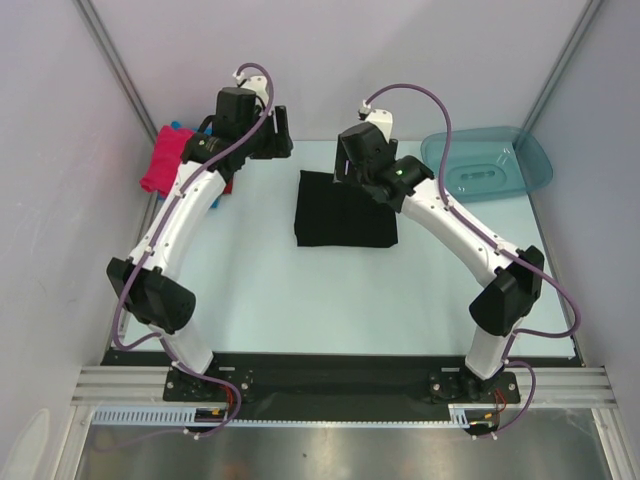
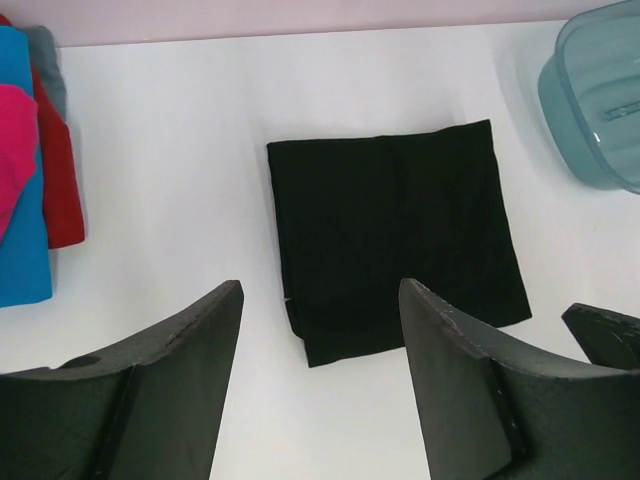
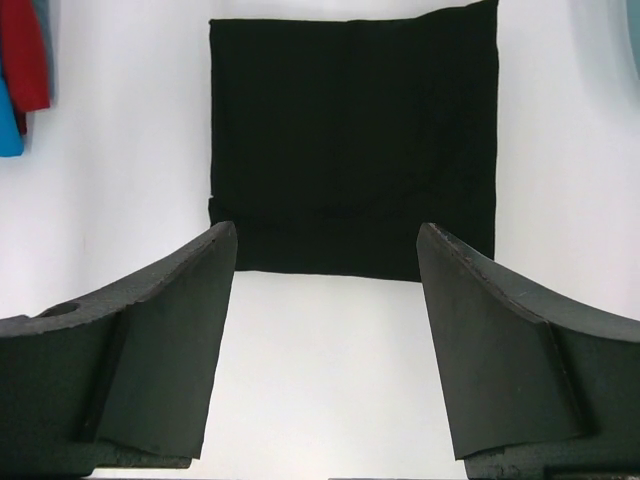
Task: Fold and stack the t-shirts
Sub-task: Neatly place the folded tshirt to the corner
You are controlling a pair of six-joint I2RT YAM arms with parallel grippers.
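A black t-shirt [image 1: 340,210] lies folded into a flat rectangle in the middle of the table, also seen in the left wrist view [image 2: 395,235] and the right wrist view [image 3: 350,140]. At the far left lies a stack of folded t-shirts: magenta-pink [image 1: 165,158] on top, with blue [image 2: 20,250] and red [image 2: 60,190] beneath. My left gripper [image 2: 320,287] hovers open, above the table left of the black shirt, holding nothing. Above the shirt's far edge my right gripper [image 3: 326,228] is open too, with nothing between its fingers.
A translucent teal plastic basin [image 1: 487,163] stands at the back right, also in the left wrist view [image 2: 600,100]. Grey walls close the workspace on the left, back and right. The arm bases sit on a black rail [image 1: 330,385] at the near edge.
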